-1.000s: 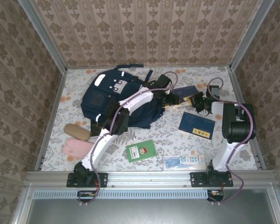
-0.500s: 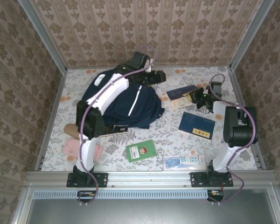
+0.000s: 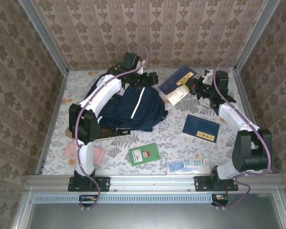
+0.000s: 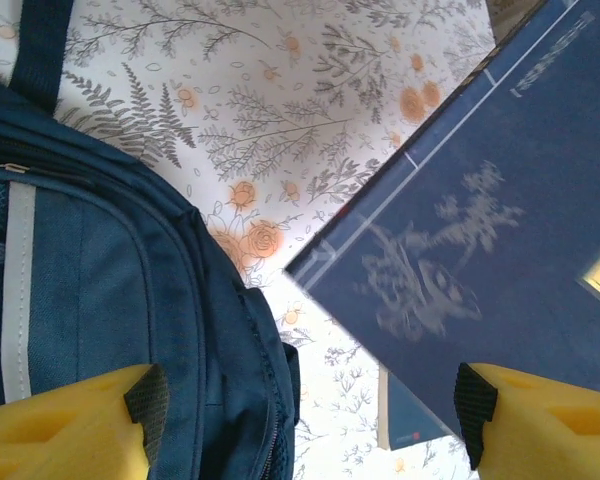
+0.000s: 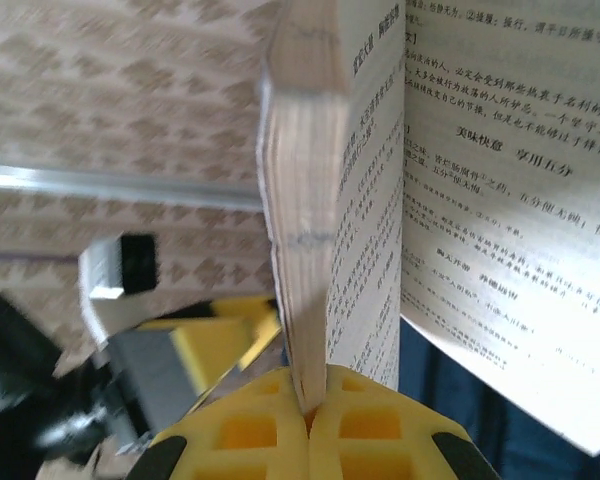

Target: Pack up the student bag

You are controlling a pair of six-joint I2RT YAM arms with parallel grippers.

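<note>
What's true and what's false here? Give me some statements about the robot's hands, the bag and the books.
1. The right hand is shut on the open book. True.
2. The left hand grips the student bag. False: it is open, gripping nothing.
3. The green book is inside the bag. False: it lies on the table, in front of the bag.
4. A closed navy book lies flat on the table. True.

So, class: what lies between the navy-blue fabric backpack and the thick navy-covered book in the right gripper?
Bare floral tablecloth separates backpack from book, clearest in the left wrist view.
</note>
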